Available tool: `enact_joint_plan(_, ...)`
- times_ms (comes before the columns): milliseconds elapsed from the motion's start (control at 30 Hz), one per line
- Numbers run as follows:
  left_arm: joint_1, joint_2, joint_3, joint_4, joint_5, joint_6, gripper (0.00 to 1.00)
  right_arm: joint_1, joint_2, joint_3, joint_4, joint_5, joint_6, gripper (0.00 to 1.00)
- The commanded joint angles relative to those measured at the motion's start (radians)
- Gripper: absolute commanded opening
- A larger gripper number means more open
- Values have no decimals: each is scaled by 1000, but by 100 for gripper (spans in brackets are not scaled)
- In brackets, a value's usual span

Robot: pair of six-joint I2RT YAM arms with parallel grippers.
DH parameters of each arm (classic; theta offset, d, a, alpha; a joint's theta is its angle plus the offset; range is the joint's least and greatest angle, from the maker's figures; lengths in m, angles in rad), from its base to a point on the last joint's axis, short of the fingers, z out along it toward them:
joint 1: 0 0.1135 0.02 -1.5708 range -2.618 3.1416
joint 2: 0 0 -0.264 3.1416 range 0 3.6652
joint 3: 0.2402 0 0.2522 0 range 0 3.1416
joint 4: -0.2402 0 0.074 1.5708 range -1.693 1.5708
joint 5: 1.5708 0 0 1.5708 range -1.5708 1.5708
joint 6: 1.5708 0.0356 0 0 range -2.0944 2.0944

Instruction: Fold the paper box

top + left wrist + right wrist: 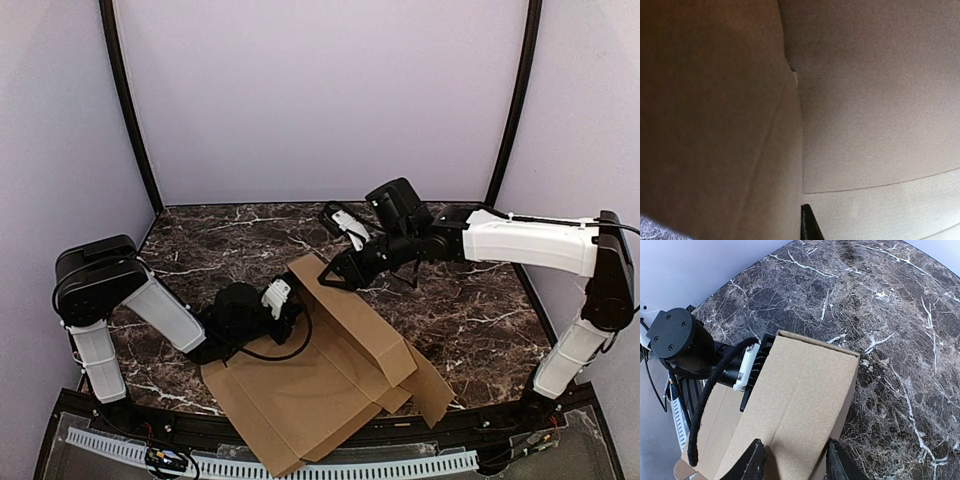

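The paper box (pixel 310 390) is a brown cardboard sheet at the near middle of the table, with one long panel folded up and slanting toward the back. My left gripper (pixel 283 303) is pressed in against the left side of that raised panel. Its wrist view is filled with cardboard (pixel 880 100), and only one black fingertip (pixel 809 225) shows. My right gripper (pixel 338 275) is at the panel's upper end. In its wrist view the gripper (pixel 795 462) is open, its fingers spread across the panel (pixel 800 390). The left gripper's body (pixel 747 372) shows beside the panel.
The dark marble table (pixel 470 300) is ringed by purple walls and two black corner poles. A white perforated strip (pixel 300 467) runs along the near edge. The left arm's black cable (pixel 705 405) loops over the flat part of the sheet.
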Motion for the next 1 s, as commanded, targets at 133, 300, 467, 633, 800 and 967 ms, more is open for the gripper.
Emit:
enact_joint_plan(133,9,4,-36,52,-55,-62,18,22,17,-70,-136,-2,-3,40)
enact_joint_plan(300,9,2,-63,84,-41,-68,29,22,13,-79,-132,-2,-5,40)
enact_joint_plan(467,9,-16,-104,127,-50,-63,35,22,6,-85,-131,-5,-8,40)
enact_joint_plan(633,14,-19,-117,156,-81,-21,42,22,-4,-90,-127,-15,-11,40)
enact_joint_plan(800,48,-20,-134,237,-14,-30,49,24,-15,-103,-125,-23,-14,40)
enact_joint_plan(967,92,-10,-124,290,162,-75,59,26,-26,-117,-120,-37,-22,40)
